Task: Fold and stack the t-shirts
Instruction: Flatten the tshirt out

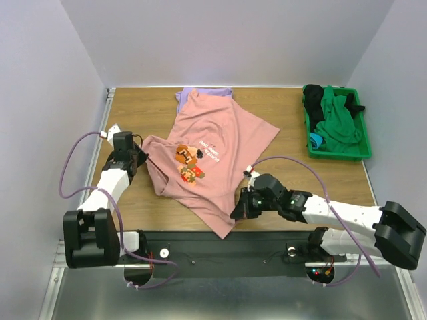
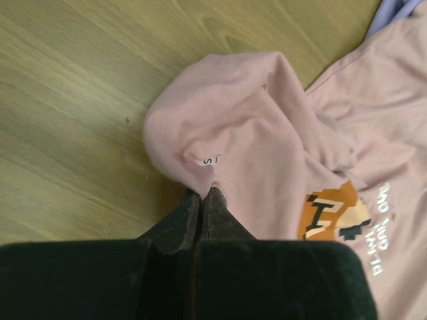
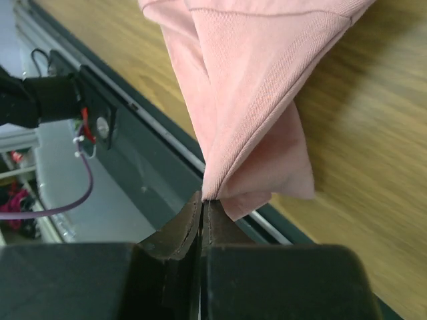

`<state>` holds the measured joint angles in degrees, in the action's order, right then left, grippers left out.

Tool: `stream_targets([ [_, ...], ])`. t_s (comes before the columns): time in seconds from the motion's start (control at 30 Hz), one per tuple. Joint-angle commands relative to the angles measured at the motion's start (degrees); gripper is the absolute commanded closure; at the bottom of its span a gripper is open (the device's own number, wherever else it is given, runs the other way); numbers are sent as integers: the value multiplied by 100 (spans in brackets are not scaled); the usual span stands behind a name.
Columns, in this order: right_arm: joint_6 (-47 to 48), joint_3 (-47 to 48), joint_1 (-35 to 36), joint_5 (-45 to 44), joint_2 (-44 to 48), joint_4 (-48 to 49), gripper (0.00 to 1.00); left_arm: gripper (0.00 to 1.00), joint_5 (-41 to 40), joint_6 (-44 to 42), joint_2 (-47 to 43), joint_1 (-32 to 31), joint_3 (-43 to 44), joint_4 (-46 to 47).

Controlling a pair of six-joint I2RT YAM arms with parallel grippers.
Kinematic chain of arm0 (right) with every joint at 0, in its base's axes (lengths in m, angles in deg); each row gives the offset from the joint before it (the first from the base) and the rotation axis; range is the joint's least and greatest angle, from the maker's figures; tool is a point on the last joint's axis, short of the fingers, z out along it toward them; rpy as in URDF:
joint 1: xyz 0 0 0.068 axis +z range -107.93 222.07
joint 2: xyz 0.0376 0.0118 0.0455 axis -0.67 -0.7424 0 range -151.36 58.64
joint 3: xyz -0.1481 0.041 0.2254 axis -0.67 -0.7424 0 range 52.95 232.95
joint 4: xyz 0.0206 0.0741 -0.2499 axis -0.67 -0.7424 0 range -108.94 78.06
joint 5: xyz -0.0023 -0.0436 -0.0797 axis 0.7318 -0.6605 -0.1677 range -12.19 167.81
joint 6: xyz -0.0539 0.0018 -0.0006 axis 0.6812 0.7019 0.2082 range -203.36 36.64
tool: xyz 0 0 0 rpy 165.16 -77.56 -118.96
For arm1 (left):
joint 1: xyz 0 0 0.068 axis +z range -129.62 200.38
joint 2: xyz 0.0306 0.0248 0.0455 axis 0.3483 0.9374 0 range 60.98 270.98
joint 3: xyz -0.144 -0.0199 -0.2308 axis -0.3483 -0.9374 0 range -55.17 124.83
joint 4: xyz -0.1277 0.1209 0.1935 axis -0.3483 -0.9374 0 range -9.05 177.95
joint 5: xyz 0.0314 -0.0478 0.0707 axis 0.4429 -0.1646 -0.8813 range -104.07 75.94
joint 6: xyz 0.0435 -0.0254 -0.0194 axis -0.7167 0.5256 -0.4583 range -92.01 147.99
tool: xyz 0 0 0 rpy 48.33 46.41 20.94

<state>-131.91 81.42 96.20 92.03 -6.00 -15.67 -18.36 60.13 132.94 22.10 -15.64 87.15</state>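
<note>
The pink shirt (image 1: 220, 133) lies print-up in the middle of the table (image 1: 133, 110), rumpled rather than flat, with an orange-brown cartoon print (image 1: 189, 163) and small pale lettering beside it. Its long axis runs from the middle of the far edge down to the near edge, ending in a pointed corner. The lettering sits sideways, not square to any edge.

The left claw (image 2: 203, 197) is pinched tight on a bunched fold at the shirt's left side, where a tiny size tag shows. The right claw (image 3: 202, 201) is closed on the near corner, right at the table's near edge, with the cloth drawn up into a narrow pleat.

The lavender shirt (image 1: 190, 95) peeks out from under the pink one at the far edge, mostly covered.
</note>
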Motion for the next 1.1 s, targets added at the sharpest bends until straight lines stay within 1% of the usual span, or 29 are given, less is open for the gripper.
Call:
stream_targets([
  [0.0, -330, 159, 177, 389, -163, 575, 100, 100, -484, 442, -673, 22, 2, 89],
  [0.1, -304, 387, 177, 353, 109, 391, 100, 100, -668, 451, -1052, 22, 282, -384],
  [0.13, -330, 475, 186, 380, 188, 303, 100, 100, -800, 494, -1140, 22, 344, -725],
  [0.17, -347, 510, 177, 432, 267, 189, 100, 100, -958, 530, -1210, 22, 423, -920],
  [0.2, -382, 528, 203, 528, 390, 101, 100, 100, -1368, 730, -1333, 22, 537, -1340],
  [0.27, -532, 493, 282, 486, 487, 48, 100, 100, -1731, 1021, -1474, 13, 512, -1624],
  [0.3, -584, 458, 369, 485, 479, 47, 100, 100, -1898, 1170, -1501, 22, 469, -1782],
  [0.37, -664, 362, 501, 442, 356, 39, 100, 100, -1987, 1294, -1536, 39, 416, -1932],
  [0.43, -682, 326, 747, 389, -20, 47, 99, 100, -2119, 1530, -1528, 39, 319, -2134],
  [0.47, -690, 352, 844, 293, -196, 47, 98, 98, -2189, 1549, -1519, 65, 275, -2118],
  [0.5, -664, 396, 1019, 275, -355, 47, 95, 78, -2303, 1593, -1501, 92, 188, -2152],
  [0.53, -621, 449, 1099, 283, -504, 56, 93, 65, -2347, 1654, -1475, 118, 178, -2205],
  [0.57, -498, 545, 1152, 318, -775, 39, 90, 57, -2383, 1768, -1405, 188, 169, -2266],
  [0.6, -419, 720, 1196, 345, -882, 39, 73, 36, -2409, 1813, -1387, 232, 195, -2345],
  [0.63, -340, 817, 1196, 354, -979, 30, 59, 24, -2392, 1831, -1378, 250, 222, -2355],
  [0.67, -208, 914, 1197, 249, -1076, -14, 46, 18, -2357, 1787, -1369, 268, 248, -2346],
  [0.7, -129, 1002, 1197, 109, -1103, -92, 20, 15, -2296, 1770, -1378, 268, 292, -2355],
  [0.73, -58, 1264, 1197, -75, -1112, -206, 0, 4, -2278, 1752, -1413, 268, 405, -2407],
  [0.77, 90, 1397, 1188, -295, -1103, -347, 0, 4, -2260, 1734, -1439, 268, 476, -2434],
  [0.8, 161, 1729, 1170, -871, -1060, -705, 0, 2, -2216, 1743, -1500, 277, 607, -2521],
  [0.87, 346, 1960, 1074, -1402, -998, -1023, 0, 2, -2024, 1647, -1589, 268, 670, -2417],
  [0.9, 408, 2039, 830, -1918, -963, -1138, 0, 2, -1596, 1377, -1685, 268, 609, -2060],
  [0.97, 687, 2258, 399, -1941, -1015, -1148, 0, 1, -1102, 1173, -1747, 268, 416, -1627],
  [1.0, 811, 2364, -134, -1871, -1215, -1148, 0, 2, -639, 1119, -1730, 268, 189, -1416],
  [1.03, 926, 2487, -392, -1861, -1348, -1148, 0, 1, -434, 1075, -1686, 259, 74, -1040],
  [1.07, 1127, 2740, -629, -1931, -1497, -1165, 0, 1, -223, 1014, -1529, 250, -32, -862],
])
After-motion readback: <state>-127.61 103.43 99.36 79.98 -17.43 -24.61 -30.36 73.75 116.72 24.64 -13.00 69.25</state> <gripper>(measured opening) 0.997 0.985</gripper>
